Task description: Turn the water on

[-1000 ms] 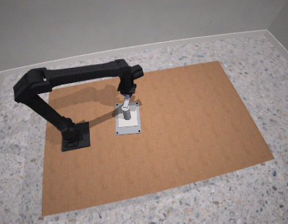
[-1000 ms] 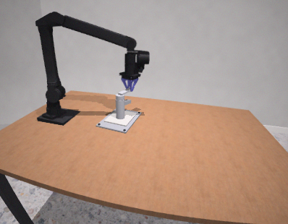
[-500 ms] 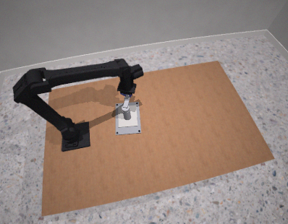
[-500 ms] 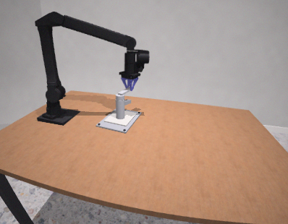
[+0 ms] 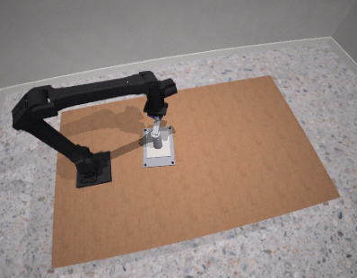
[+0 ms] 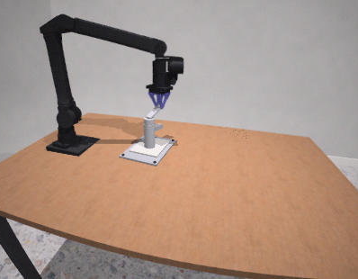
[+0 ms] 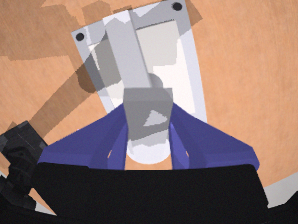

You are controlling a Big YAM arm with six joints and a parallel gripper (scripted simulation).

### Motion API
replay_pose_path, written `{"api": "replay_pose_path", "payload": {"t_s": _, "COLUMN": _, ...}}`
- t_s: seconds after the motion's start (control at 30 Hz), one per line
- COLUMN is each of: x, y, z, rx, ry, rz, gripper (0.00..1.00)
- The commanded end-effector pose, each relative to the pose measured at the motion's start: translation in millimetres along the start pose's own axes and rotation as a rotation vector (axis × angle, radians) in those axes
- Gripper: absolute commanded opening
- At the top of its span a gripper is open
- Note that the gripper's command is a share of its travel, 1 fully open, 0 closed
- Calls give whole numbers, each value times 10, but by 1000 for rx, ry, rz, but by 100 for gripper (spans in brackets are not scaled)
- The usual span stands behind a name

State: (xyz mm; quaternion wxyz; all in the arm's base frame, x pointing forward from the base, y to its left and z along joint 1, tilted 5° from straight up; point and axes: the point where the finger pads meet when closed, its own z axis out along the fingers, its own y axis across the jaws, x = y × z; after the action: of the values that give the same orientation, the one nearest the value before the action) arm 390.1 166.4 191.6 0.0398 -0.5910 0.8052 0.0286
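The tap (image 6: 149,133) is a grey upright cylinder on a grey base plate (image 6: 148,151) on the wooden table. Its grey lever (image 6: 152,112) tilts upward from the top of the tap body. My gripper (image 6: 158,104) with blue fingers comes down from above and is shut on the raised end of the lever. In the wrist view the lever (image 7: 148,117) sits between the two blue fingers, with the base plate (image 7: 143,52) below. In the top view the gripper (image 5: 156,117) is above the tap (image 5: 158,140).
The arm's black base (image 6: 71,145) stands on the table left of the tap. The table edge runs along the front and right. A small spout (image 6: 159,128) sticks out of the tap's right side.
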Motion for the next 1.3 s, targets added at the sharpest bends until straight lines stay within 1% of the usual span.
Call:
{"api": "replay_pose_path", "payload": {"t_s": 0.0, "x": 91, "y": -117, "z": -438, "rx": 48, "ry": -16, "rz": 14, "gripper": 0}}
{"api": "replay_pose_path", "payload": {"t_s": 1.03, "x": 91, "y": -117, "z": -438, "rx": 48, "ry": -16, "rz": 14, "gripper": 0}}
{"api": "replay_pose_path", "payload": {"t_s": 1.07, "x": 91, "y": -117, "z": -438, "rx": 48, "ry": -16, "rz": 14, "gripper": 61}}
{"api": "replay_pose_path", "payload": {"t_s": 1.27, "x": 86, "y": -120, "z": -412, "rx": 42, "ry": -14, "rz": 15, "gripper": 61}}
